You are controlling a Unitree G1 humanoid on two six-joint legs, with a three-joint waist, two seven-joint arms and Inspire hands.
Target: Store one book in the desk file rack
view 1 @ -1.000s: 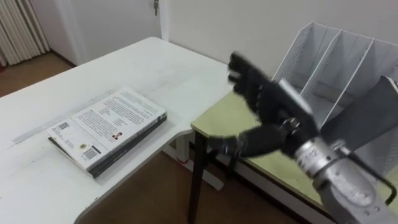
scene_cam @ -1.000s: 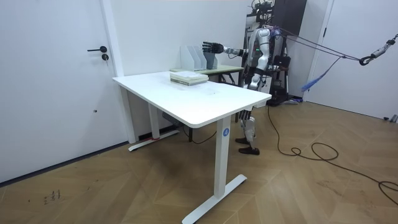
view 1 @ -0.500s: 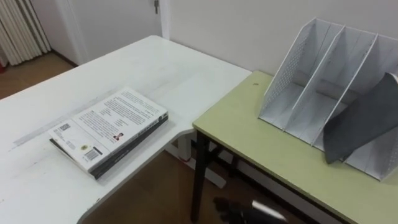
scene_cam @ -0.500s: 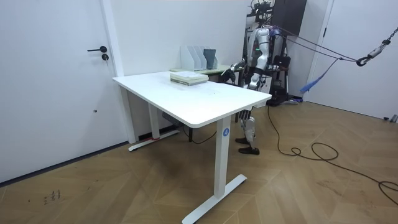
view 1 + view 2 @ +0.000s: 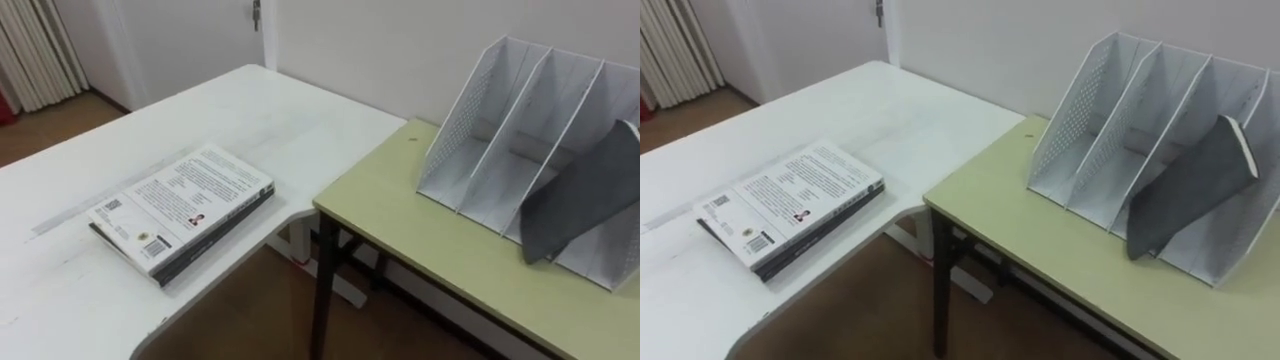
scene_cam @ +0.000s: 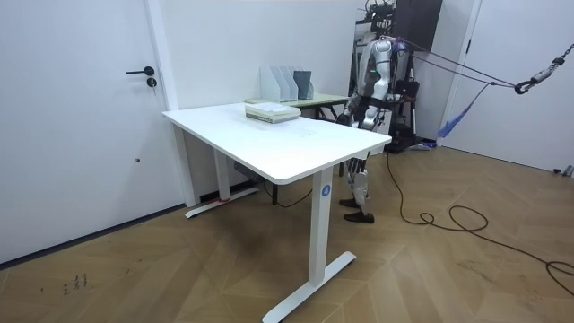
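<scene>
The white mesh file rack stands on the yellow-green desk. A grey book leans tilted inside the rack's right-hand compartment, with nothing touching it. On the white table lies a stack of two books, a white-covered one on top of a dark one. In the room view the robot stands at the far corner of the white table, facing the rack, and its right hand hangs low beside its body, away from the rack and the books.
The white table meets the yellow-green desk edge to edge at the back. A white wall rises right behind the rack, and a door stands at the back left. The stack lies near the white table's cut-out edge.
My right hand, raised open in front of the rack a second ago, has dropped out of the eye views and now hangs at my side. The grey book stays in the rack.
</scene>
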